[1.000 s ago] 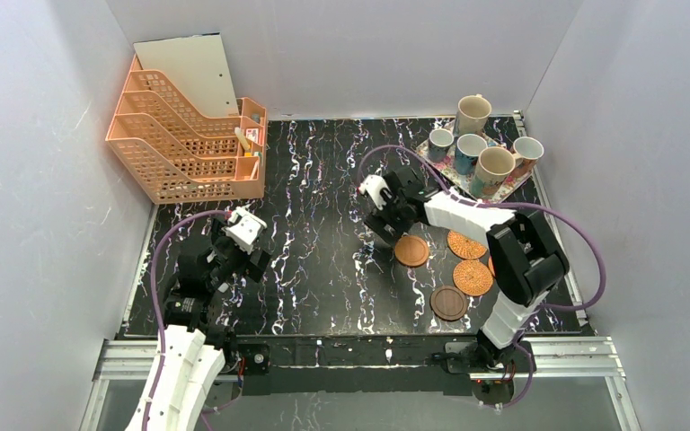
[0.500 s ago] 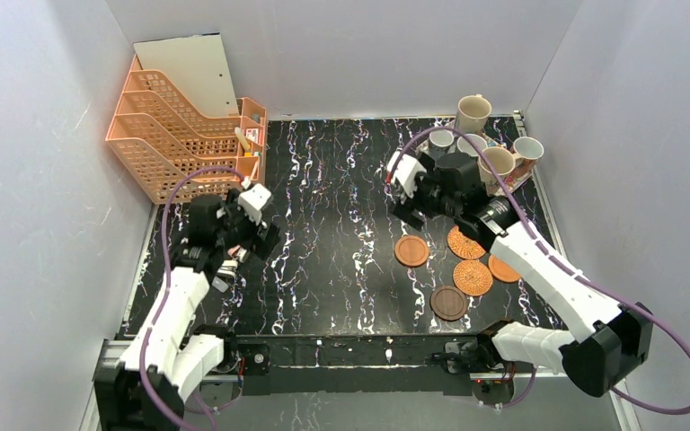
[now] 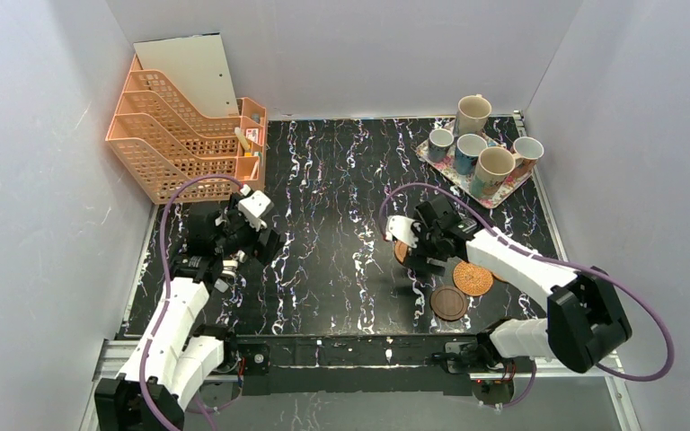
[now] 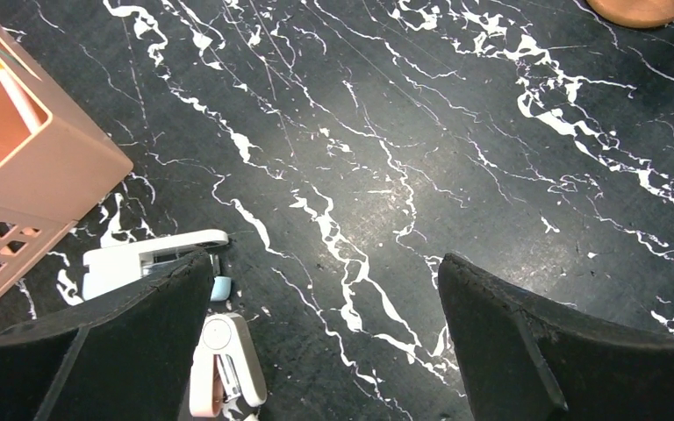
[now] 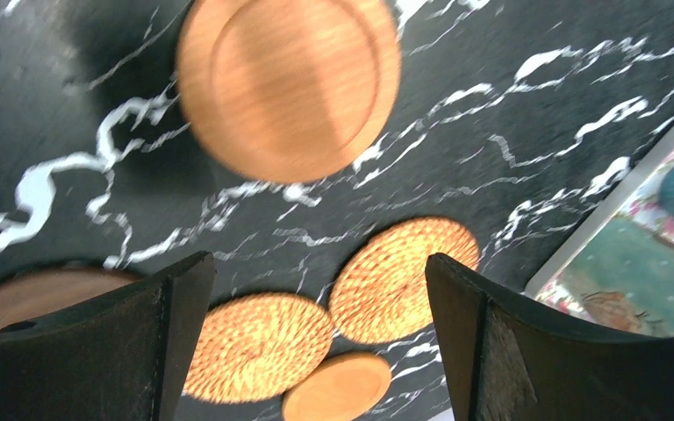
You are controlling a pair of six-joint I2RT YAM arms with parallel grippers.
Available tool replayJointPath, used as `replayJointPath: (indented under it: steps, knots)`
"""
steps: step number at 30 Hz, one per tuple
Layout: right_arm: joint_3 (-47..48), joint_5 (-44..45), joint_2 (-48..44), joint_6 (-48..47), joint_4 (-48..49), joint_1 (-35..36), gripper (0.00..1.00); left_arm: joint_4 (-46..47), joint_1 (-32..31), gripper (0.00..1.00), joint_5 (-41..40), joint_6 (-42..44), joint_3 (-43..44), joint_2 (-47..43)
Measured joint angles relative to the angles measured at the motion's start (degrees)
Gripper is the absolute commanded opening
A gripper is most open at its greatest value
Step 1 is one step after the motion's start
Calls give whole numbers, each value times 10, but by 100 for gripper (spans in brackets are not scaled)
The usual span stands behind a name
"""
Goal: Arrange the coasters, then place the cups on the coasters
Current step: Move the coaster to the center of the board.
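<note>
Here, coasters (image 5: 287,83) cluster beside tray (image 5: 632,259) edge.

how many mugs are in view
5, all at the floral tray: back beige mug, left blue mug, middle blue mug, front beige mug, orange-brown mug rightmost. None seem hidden.

Orange file rack (image 3: 184,135); perhaps a stapler (image 4: 226,367) nearby.
</note>
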Motion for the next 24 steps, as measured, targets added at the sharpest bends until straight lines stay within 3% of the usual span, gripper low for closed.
replayJointPath:
  steps: [7, 15, 24]
  knots:
    - [20, 6, 96, 0, 105, 0, 98, -43, 0, 98, -30, 8, -3, -43]
    - [77, -37, 174, 18, 133, 0, 98, -66, 0, 98, -83, -2, -20, -125]
    - [179, -82, 291, 101, 237, 3, 98, -71, 0, 98, -105, -18, -39, -162]
